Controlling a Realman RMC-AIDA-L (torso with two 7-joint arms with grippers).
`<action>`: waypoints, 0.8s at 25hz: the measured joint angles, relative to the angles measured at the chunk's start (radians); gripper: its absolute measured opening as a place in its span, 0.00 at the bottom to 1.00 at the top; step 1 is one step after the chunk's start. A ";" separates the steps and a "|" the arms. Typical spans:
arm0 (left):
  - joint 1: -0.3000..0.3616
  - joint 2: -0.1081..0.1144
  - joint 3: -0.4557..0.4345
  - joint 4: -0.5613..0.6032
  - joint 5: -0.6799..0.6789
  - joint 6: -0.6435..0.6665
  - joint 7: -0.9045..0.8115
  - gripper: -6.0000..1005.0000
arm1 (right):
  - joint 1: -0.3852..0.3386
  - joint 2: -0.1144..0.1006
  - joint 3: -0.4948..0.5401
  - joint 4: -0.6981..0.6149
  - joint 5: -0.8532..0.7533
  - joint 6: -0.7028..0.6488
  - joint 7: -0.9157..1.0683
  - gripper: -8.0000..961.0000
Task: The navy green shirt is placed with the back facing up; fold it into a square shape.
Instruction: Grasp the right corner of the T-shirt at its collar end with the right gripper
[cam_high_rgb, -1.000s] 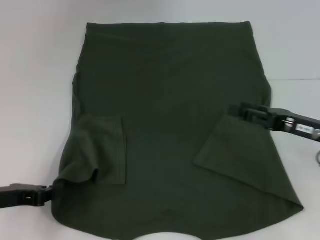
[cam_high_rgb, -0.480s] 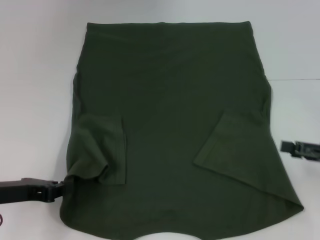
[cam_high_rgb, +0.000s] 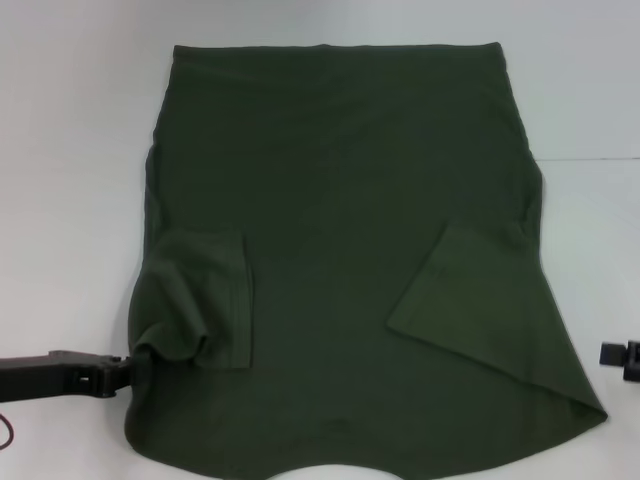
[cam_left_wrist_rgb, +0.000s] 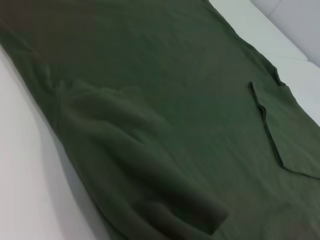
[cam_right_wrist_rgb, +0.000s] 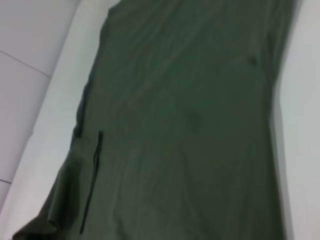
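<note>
The desk (cam_high_rgb: 70, 150) is a plain white surface. A faint seam crosses it at the right, running from the cloth's right edge to the picture's right border. One thing lies directly on it: the shirt (cam_high_rgb: 340, 180), dark olive green and spread flat, covering most of the middle from far to near. Its far edge is straight and lies short of the desk's far side. Both sleeves are folded inward onto the body, one at the left, one at the right. Bare desk shows to the left, right and far side of it, and in a small arc at the near edge.
</note>
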 joint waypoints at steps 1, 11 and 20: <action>-0.001 0.000 0.000 -0.001 0.000 0.000 0.000 0.02 | 0.000 0.002 0.000 0.004 -0.011 0.003 0.003 0.83; -0.012 0.000 0.020 -0.005 0.000 -0.002 0.001 0.02 | 0.011 0.018 -0.009 0.036 -0.048 0.026 0.010 0.83; -0.013 0.001 0.019 -0.005 0.000 -0.006 0.000 0.02 | 0.017 0.018 -0.002 0.053 -0.077 0.042 0.007 0.83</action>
